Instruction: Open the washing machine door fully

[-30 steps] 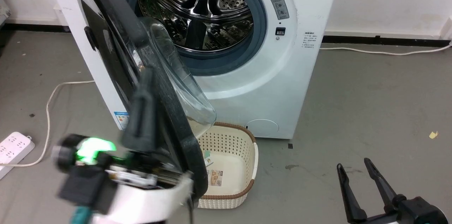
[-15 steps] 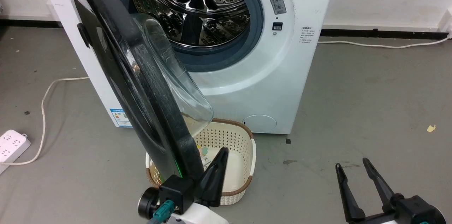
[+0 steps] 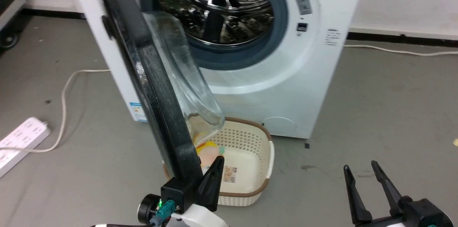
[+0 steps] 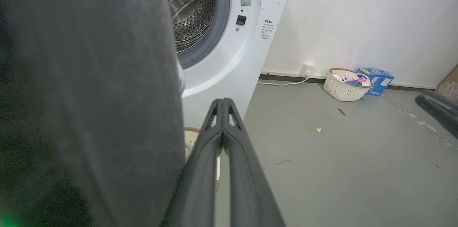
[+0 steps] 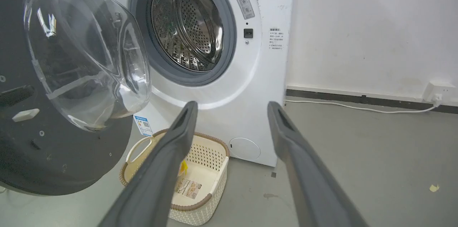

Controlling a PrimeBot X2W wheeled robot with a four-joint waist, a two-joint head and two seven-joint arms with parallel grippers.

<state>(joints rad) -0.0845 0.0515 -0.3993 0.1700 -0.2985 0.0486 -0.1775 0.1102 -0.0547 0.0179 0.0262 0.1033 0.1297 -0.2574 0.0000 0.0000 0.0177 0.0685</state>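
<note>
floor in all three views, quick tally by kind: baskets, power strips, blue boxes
baskets: 2 (cream basket, white basket)
power strip: 1
blue box: 1
total: 4

washing machine door (image 3: 157,87) left of drum (image 3: 218,8), basket (image 3: 247,134) below it

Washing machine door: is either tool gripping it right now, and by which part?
Nothing is held. The left tool is shut and empty beside the door's lower rim; the right tool is open, well clear.
</note>
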